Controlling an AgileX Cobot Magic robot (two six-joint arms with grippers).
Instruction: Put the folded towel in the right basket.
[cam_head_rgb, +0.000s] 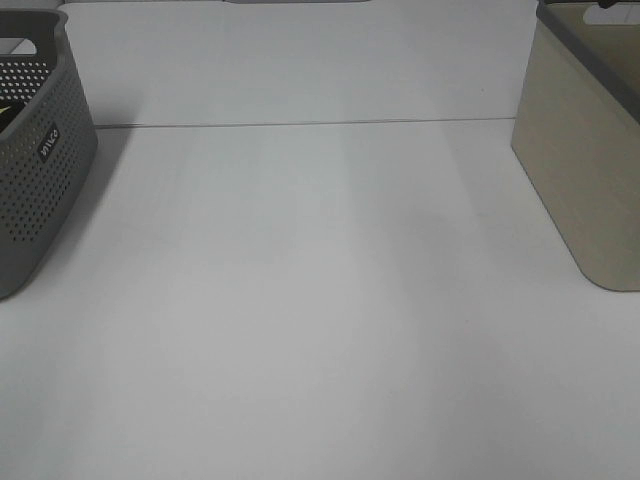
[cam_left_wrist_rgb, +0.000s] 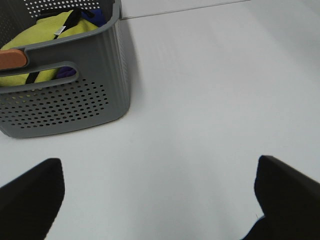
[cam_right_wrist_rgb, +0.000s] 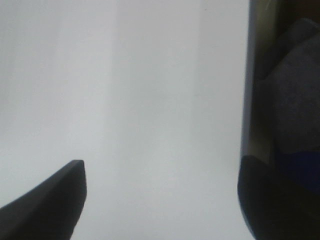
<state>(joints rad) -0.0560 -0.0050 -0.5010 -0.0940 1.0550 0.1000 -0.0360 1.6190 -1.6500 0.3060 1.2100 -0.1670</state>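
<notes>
The white table (cam_head_rgb: 320, 320) has just two things sitting on it, one at each side. There's a grey perforated basket (cam_head_rgb: 40, 170) with a small label on its wall, and well apart from it a beige basket (cam_head_rgb: 585, 170) with a dark rim and smooth solid walls. A thin seam line crosses the tabletop between them. From the left wrist view, the grey basket (cam_left_wrist_rgb: 75, 95) stands out ahead of the dark fingers (cam_left_wrist_rgb: 30, 195), off toward one of them, with bare tabletop showing between the two fingers.
</notes>
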